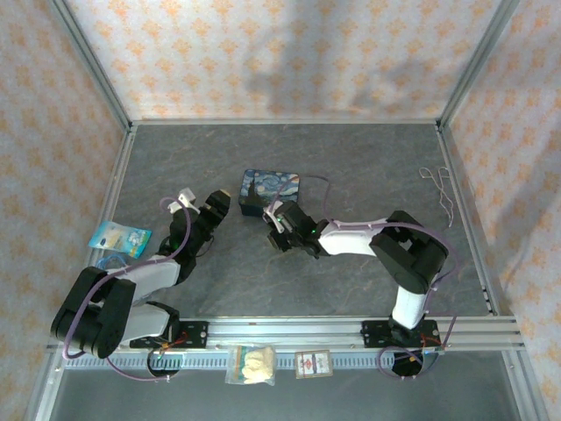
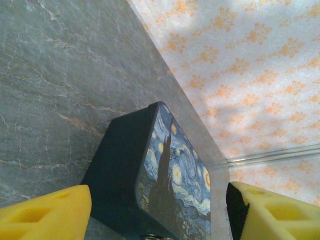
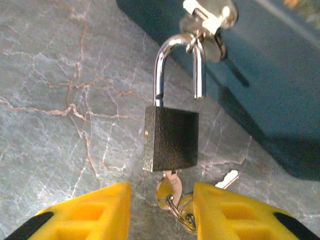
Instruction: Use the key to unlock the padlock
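1. The painted box (image 1: pixel 270 189) with the starry-night print lies on the grey marbled surface (image 1: pixel 368 158) and serves as the reference point.
2. The padlock (image 3: pixel 171 138) hangs against the box's near side wall. Its silver shackle (image 3: pixel 177 45) passes through the metal hasp (image 3: pixel 207 15) on that wall, and its dark body rests below the hasp on the surface.
3. The shackle's left leg enters the body. The right leg is not seated.
4. The key (image 3: pixel 169 187) sits in the keyway at the padlock's end farthest from the box. A key ring (image 3: pixel 181 210) runs through its head, and a second key (image 3: pixel 227 178) lies just beside it.
5. The right pincer (image 3: pixel 162 212) is in front of the box with its yellow fingers apart. One finger stands on each side of the key's head, and a gap shows on both sides.
6. The left pincer (image 2: pixel 159 210) hovers to the left of the box. Its fingers are spread wide, hold nothing, and frame a corner of the box.
7. The wire loops (image 1: pixel 438 182) lie well to the right of the box.
8. A blue packet (image 1: pixel 120 237) lies well to the left of the box.
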Robot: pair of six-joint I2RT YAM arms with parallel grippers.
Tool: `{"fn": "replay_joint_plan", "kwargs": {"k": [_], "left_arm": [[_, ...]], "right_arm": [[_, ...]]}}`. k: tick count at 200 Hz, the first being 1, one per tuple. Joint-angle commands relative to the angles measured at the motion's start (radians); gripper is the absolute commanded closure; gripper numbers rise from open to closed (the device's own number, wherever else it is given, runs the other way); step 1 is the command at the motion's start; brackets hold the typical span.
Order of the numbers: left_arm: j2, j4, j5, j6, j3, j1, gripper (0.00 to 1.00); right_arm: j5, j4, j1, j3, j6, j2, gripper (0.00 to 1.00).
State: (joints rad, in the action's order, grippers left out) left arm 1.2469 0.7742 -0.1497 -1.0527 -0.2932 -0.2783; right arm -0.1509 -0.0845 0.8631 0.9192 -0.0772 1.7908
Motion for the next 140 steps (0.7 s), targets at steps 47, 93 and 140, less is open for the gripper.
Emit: {"fn": "replay_joint_plan", "kwargs": {"k": [47, 93, 140], "left_arm": [[-0.037, 0.030, -0.010, 0.013, 0.015, 0.021, 0.31], [-0.059, 0.020, -0.020, 0.010, 0.025, 0.024, 0.31], [-0.084, 0.001, -0.014, 0.011, 0.041, 0.026, 0.31]], "right_arm": [[0.063, -0.064, -0.001, -0.017, 0.083, -0.006, 0.54], [0.086, -0.148, -0.003, -0.023, 0.070, 0.029, 0.74], [0.034, -0.173, -0.030, -0.028, 0.021, 0.038, 0.85]]}}
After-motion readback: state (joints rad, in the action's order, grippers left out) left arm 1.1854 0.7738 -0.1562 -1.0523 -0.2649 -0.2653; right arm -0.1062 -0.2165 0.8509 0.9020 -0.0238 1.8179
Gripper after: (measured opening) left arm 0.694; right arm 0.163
